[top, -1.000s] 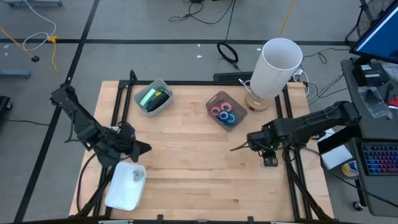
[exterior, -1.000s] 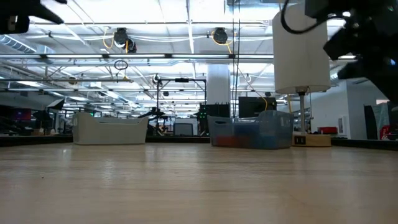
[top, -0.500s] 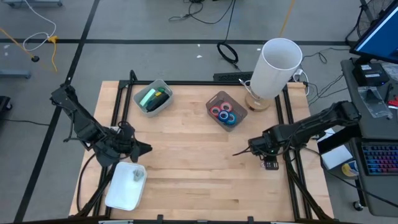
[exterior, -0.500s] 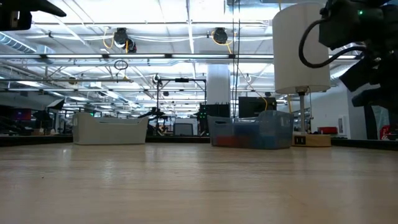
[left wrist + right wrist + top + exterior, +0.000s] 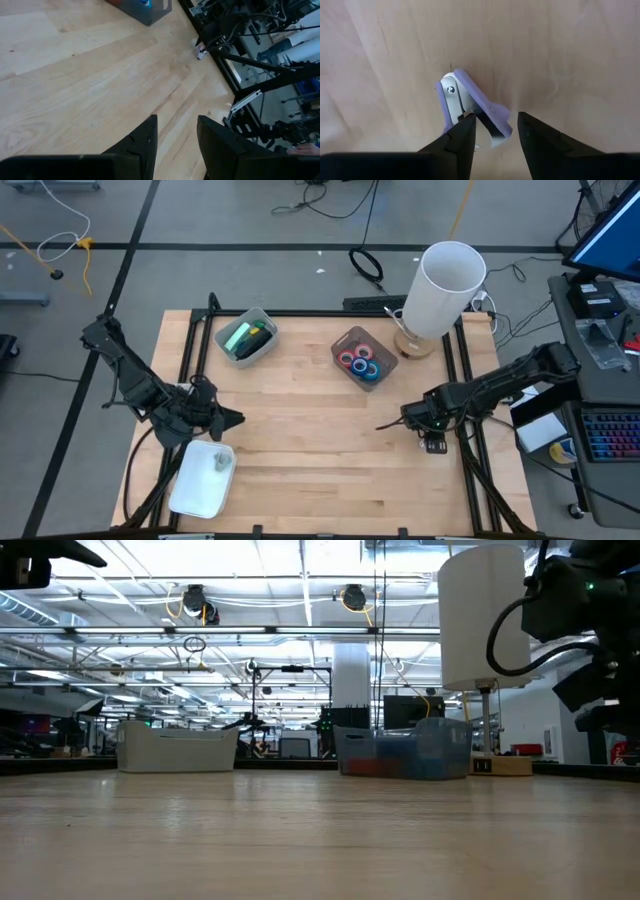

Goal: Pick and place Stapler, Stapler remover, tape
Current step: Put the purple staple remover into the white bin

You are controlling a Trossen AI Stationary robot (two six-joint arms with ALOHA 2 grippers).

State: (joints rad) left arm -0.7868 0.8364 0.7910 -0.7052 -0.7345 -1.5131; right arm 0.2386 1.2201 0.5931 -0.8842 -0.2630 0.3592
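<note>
Stapler remover (image 5: 470,107), the purple one, is lying flat on the table (image 5: 300,450) right under the right gripper (image 5: 495,131), near the table's right edge and well clear of the tape bin (image 5: 362,360). Seen from the wrist, the fingers are parted around it and nothing is held yet; one tip sits over the remover's metal jaw side, the other is just off its purple handle.

For a clean pick, the gripper probably needs to be lowered a touch more and centred so both purple wings get squeezed evenly. Since the remover lies at an angle to the fingers, a small wrist twist would likely help, otherwise it could get pinched on one corner and spun away. A slow close seems safest.

Pose-wise, the right arm is stretched in low from the table's right edge, wrist tipped down toward the wood. The left gripper (image 5: 175,137) is parked by the white tray (image 5: 203,478) on the table's left side, fingers apart and empty.
</note>
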